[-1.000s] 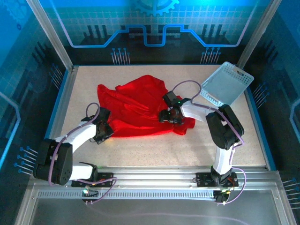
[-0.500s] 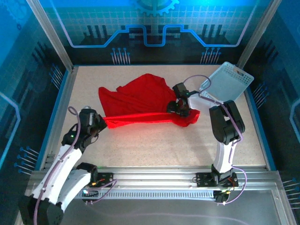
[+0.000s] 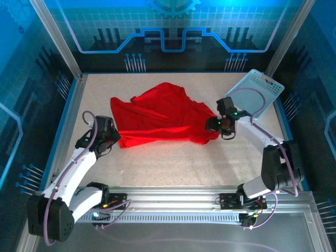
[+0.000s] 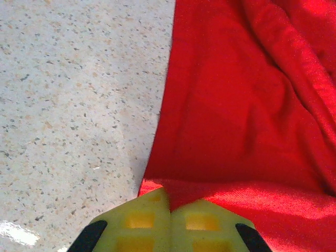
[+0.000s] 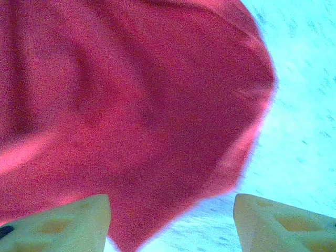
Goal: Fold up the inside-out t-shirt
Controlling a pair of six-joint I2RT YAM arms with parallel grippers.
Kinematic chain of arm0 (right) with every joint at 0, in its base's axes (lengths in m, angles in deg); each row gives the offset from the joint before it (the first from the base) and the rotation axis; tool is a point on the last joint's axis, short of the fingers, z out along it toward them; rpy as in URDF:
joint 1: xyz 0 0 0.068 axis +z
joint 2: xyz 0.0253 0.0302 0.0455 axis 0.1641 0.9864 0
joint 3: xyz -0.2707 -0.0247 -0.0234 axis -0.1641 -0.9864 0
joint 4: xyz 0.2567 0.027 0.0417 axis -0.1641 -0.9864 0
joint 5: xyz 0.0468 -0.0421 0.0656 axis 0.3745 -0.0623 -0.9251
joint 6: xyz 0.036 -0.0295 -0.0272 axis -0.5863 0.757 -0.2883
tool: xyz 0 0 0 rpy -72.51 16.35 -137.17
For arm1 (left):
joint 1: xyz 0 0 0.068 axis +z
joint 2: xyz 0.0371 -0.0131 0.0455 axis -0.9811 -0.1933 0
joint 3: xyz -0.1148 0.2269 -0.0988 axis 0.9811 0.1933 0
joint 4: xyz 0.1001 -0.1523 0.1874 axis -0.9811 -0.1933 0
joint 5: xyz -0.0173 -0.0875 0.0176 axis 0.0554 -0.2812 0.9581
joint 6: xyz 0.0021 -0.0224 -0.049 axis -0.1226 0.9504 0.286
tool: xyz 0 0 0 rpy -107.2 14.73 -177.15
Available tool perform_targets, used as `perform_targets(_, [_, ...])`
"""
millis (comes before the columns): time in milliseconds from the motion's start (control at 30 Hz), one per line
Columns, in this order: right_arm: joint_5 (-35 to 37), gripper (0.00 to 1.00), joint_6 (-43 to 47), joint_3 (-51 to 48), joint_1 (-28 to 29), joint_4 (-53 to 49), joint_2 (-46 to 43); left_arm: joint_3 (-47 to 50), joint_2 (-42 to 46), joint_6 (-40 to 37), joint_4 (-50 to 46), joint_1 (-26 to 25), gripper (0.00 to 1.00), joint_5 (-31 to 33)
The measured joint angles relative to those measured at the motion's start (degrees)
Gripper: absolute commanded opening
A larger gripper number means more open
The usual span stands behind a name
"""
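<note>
One soft, light thing is all this task has: the inside-out t-shirt (image 3: 157, 118), bright red, lying spread and rumpled across the middle of the desk (image 3: 173, 163). Its far side is bunched into ridges, and its near edge is drawn out in a fairly straight line between the two arms. The left claw (image 3: 114, 140) is clamped on the near-left corner of the cloth; in the left wrist view its yellow pads (image 4: 142, 223) meet with a thin fold of red pinched between them. The right claw (image 3: 217, 126) sits over the shirt's right end, near the light blue basket (image 3: 255, 93) in the far right corner. Its jaws stand well apart with the rounded tip of cloth lying loose below them, gripping nothing. Such fabric will likely drape and sag wherever it is unsupported, and a single layer may slip from a shallow pinch. I judge the best holds to be hems and corners — a firm bite on the edge at the right end, matching the left corner, should let the shirt be pulled flat. Grabbing mid-panel would probably only raise a tent of wrinkles.
</note>
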Motion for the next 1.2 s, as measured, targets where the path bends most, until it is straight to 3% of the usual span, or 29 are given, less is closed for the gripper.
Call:
perform_targets(200, [-0.85, 0.46, -0.96, -7.10, -4.00, -0.39, 0.72, -0.02, -2.19, -0.17, 0.00, 0.96, 0.00, 0.00])
perform_targets(500, [-2.58, 0.46, -0.85, -4.79, -1.64, 3.52, 6.82, -0.02, -2.19, -0.17, 0.15, 1.03, 0.00, -0.11])
perform_targets(667, [-2.10, 0.41, -0.79, -0.35, -0.42, 4.31, 10.36, -0.02, -2.16, -0.20, 0.15, 1.16, 0.00, -0.15])
perform_targets(967, [1.09, 0.19, -0.87, 6.08, 2.29, 3.85, 17.05, 0.00, -2.16, -0.20, 0.15, 1.33, 0.00, -0.35])
perform_targets(1100, [2.73, 0.05, -1.07, 7.19, 3.48, 3.21, 17.31, 0.00, -2.16, -0.31, 0.15, 1.38, 0.00, -0.33])
perform_targets(1200, [4.50, 0.00, -0.70, 7.43, 3.65, 1.60, 16.50, -0.02, -2.16, -0.63, 0.11, 1.86, 0.00, -0.33])
